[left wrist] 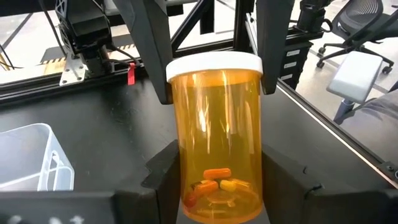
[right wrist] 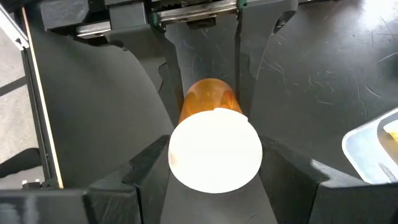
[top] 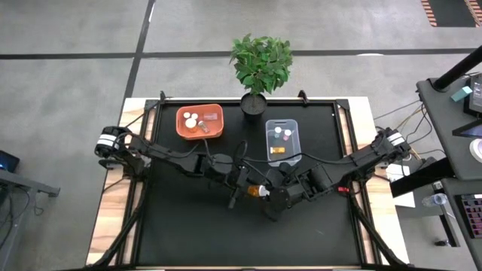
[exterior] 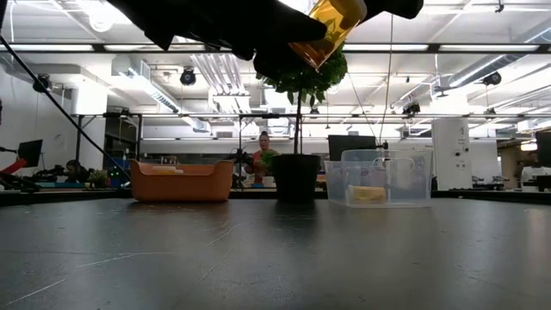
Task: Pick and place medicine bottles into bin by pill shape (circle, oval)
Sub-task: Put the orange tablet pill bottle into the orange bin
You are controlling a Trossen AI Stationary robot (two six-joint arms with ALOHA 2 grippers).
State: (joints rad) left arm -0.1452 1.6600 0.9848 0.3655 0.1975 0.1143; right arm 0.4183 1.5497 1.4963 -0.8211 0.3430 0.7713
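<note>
An amber medicine bottle (top: 254,191) with a white cap (right wrist: 214,149) is held high above the middle of the black table, between both grippers. Oblong orange and yellow pills (left wrist: 217,182) lie in its bottom end. My left gripper (top: 245,189) is shut on the bottle's amber bottom end. My right gripper (top: 269,193) is shut on its capped end. The low view shows the bottle (exterior: 331,26) tilted, far above the table top. Several other small bottles lie in the orange bin (top: 200,123) and the clear bin (top: 282,141). My left gripper pinches the bottle's amber body near its bottom end (left wrist: 186,186) between its two fingers, coming from the table's left along the bottle. The bottle is lifted clear of the table. My right gripper pinches the white cap's rim (right wrist: 177,158) between its two fingers, coming from the table's right along the bottle. In the left wrist view its fingers (left wrist: 152,56) stand on either side of the cap. The bottle is clear of the table.
The orange bin sits at the far left of the mat and the clear bin (exterior: 386,177) at the far right. A potted green plant (top: 260,68) stands between them at the far edge. The near half of the black mat (top: 248,233) is bare.
</note>
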